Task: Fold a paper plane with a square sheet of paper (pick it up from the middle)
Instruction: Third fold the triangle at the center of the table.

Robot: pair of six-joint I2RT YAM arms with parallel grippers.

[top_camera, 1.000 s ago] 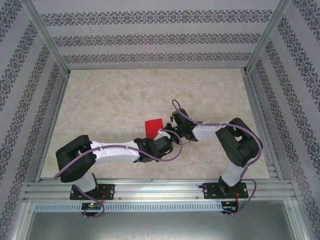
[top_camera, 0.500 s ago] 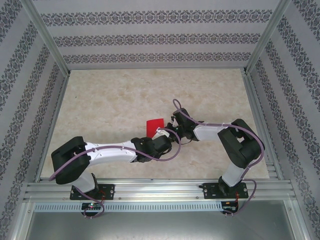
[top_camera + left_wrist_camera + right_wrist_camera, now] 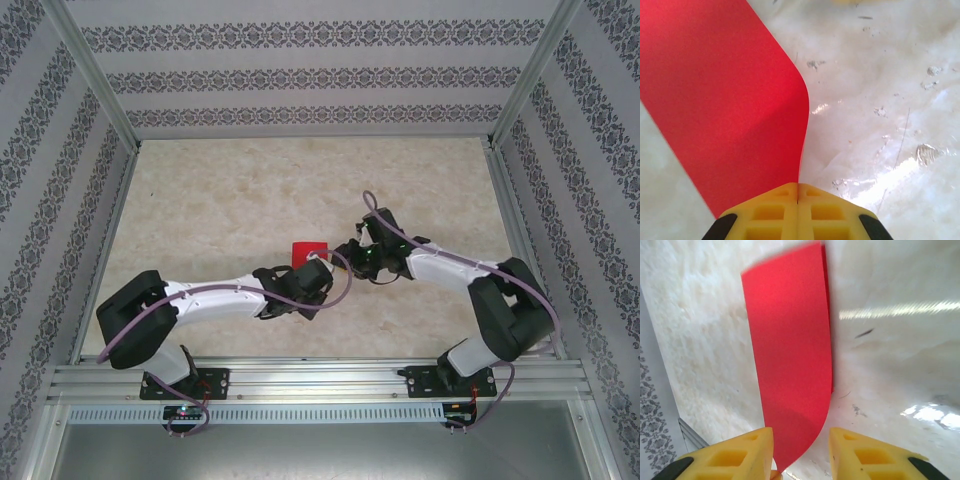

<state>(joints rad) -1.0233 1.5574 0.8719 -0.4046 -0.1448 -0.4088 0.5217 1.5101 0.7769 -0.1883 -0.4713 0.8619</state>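
Note:
The red square sheet of paper (image 3: 302, 249) is lifted off the table between the two arms, bent into a curve. My left gripper (image 3: 798, 186) is shut on its lower edge, and the sheet (image 3: 725, 100) rises away from the yellow pads to the upper left. In the top view the left gripper (image 3: 317, 263) sits just below the sheet. My right gripper (image 3: 801, 450) is open, its yellow fingers (image 3: 742, 455) on either side of the sheet's lower corner (image 3: 790, 365) without pressing it. A second layer shows along the sheet's right edge. In the top view the right gripper (image 3: 346, 256) points left.
The beige marbled table (image 3: 250, 190) is walled by patterned panels with aluminium posts (image 3: 95, 75) at the back corners. An aluminium rail (image 3: 320, 378) runs along the near edge beneath both arm bases. A patterned wall strip (image 3: 652, 430) appears at the left of the right wrist view.
My left gripper has closed on the red sheet. My right gripper has opened and drawn back to the right, its elbow swinging outward. The sheet looks narrower from above.

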